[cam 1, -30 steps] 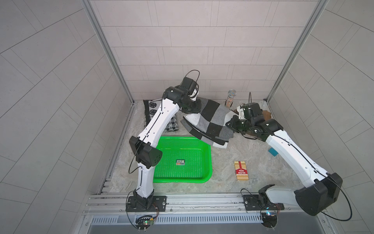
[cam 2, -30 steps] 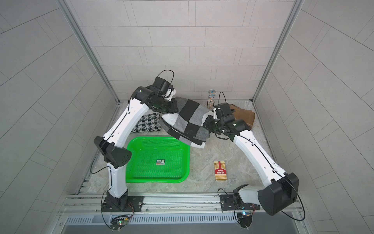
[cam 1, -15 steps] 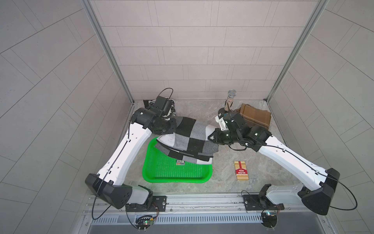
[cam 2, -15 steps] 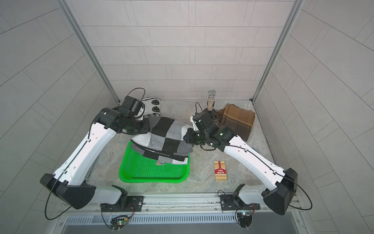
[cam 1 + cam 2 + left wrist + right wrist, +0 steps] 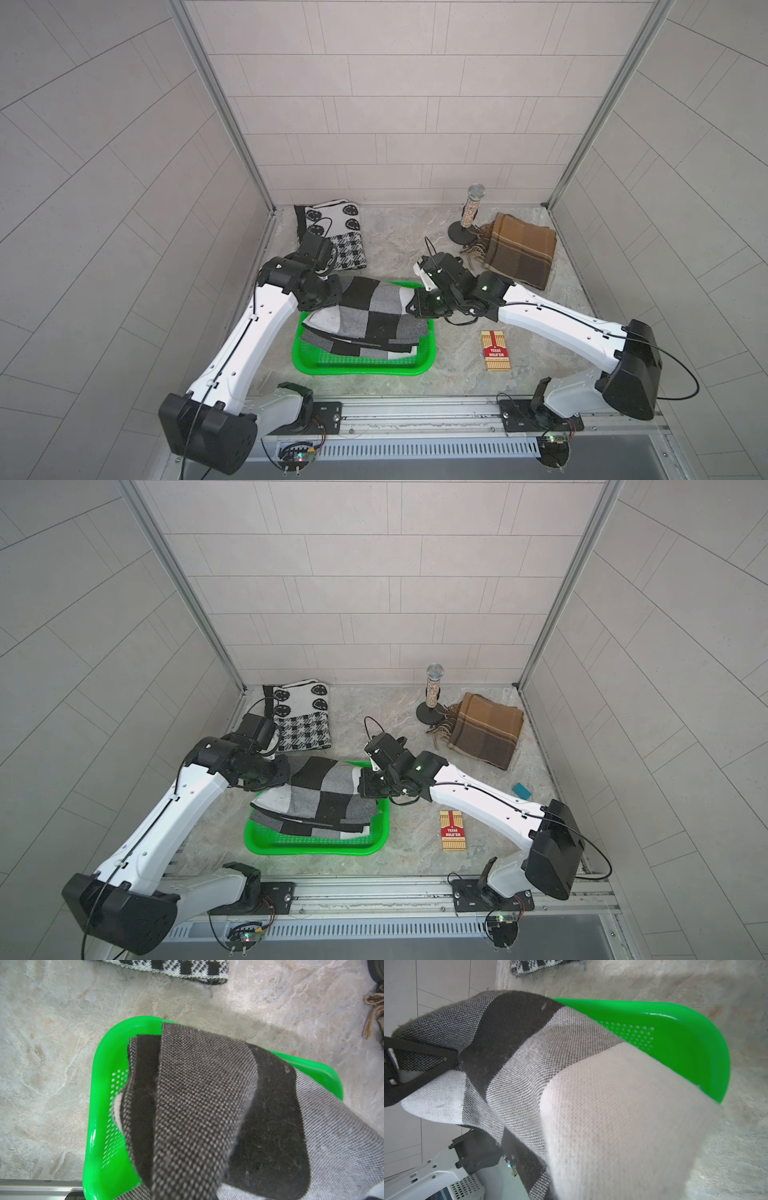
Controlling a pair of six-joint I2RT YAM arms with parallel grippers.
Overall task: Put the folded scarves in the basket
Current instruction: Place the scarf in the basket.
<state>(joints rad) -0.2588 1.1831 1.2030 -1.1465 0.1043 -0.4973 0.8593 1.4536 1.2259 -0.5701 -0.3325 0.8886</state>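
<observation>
Left arm [image 5: 257,328] and right arm [image 5: 557,328]: white moulded links, black joint housings, small screw holes. A thin black cable [image 5: 698,382] is routed along each arm. Green indicator lights [image 5: 483,287] mark the right wrist joints. Left gripper [image 5: 338,291] and right gripper [image 5: 413,305]: black. Black base plates [image 5: 328,415] mount on an aluminium rail [image 5: 415,415].

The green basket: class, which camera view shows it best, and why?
A top view: the green basket shows most of its rim around the checked scarf. The left wrist view shows only one perforated end; the right wrist view, one side beyond the scarf.
</observation>
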